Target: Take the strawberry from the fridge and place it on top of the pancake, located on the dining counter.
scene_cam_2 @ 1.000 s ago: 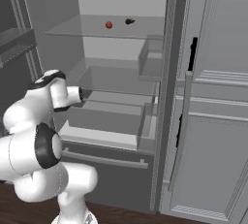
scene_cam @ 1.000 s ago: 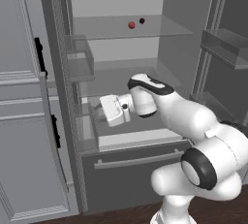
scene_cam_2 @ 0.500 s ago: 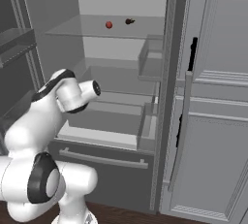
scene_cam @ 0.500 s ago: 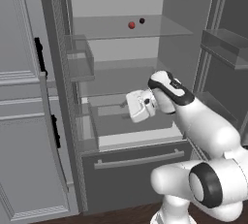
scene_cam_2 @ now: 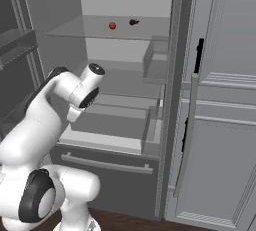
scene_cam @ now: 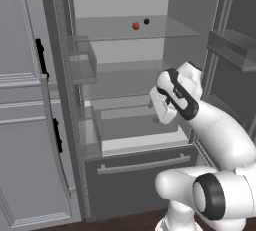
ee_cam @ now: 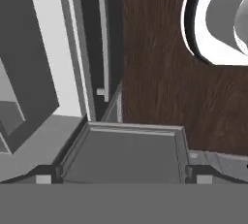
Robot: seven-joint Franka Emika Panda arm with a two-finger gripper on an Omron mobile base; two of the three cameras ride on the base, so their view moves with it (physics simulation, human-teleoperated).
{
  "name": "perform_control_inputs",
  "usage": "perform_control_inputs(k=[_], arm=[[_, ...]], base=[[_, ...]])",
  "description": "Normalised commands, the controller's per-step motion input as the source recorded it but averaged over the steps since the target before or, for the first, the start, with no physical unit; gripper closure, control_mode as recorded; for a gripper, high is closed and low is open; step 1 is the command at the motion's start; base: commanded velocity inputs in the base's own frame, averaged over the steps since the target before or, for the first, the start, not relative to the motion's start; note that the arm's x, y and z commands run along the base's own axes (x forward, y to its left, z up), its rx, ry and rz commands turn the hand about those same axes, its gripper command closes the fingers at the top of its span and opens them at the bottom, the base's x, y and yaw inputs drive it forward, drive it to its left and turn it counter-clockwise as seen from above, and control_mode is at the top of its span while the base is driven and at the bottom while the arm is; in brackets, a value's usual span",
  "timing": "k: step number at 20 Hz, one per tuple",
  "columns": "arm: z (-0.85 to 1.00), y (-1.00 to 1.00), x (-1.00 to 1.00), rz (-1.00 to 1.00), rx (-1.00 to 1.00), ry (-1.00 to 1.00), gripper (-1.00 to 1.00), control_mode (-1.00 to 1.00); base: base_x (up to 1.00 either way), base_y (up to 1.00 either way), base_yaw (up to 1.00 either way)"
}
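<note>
The fridge [scene_cam: 140, 180] stands open, its pale shelves showing. The strawberry [scene_cam: 135, 26] [scene_cam_2: 112, 25], tiny and red, lies on the upper glass shelf beside a small dark ball [scene_cam: 146, 21] [scene_cam_2: 133, 22]. My gripper [scene_cam: 159, 119] hangs well below that shelf, in front of the middle shelves, pointing down. In the hand view my gripper [ee_cam: 121, 173] looks at the floor, its fingertips [ee_cam: 46, 173] wide apart with nothing between them, so it is open. The pancake and the dining counter are out of view.
A grey drawer [scene_cam: 135, 125] sits shut under the hand. Door bins jut from the open doors [scene_cam: 80, 65] [scene_cam: 232, 50] [scene_cam_2: 155, 65]. Light grey panelled cabinets [scene_cam: 20, 125] [scene_cam_2: 225, 125] flank the fridge. Dark wood floor [ee_cam: 155, 72] lies below.
The arm has swung rightward in the left base view. The hand has turned from pointing sideways to pointing down. The jaws have stayed open.
</note>
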Motion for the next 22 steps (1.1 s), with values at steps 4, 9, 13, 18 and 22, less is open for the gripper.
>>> perform_control_inputs(k=[4,9,13,18,22], arm=[[-0.19,-0.69,-0.02,0.49,-0.61,-0.07,-1.00,-1.00],[0.06,-0.27,-0.22,0.71,-0.35,0.03,-1.00,-1.00],[0.26,-0.03,-0.32,0.61,-0.27,0.08,-1.00,-1.00],[0.00,-0.06,-0.69,0.63,-0.20,-0.01,-1.00,-1.00],[0.22,-0.19,-0.66,0.42,-0.04,-0.13,-1.00,-1.00]], base=[[0.00,0.00,0.00],[0.00,0.00,0.00],[0.00,0.00,0.00],[0.00,0.00,0.00],[0.00,0.00,0.00]])
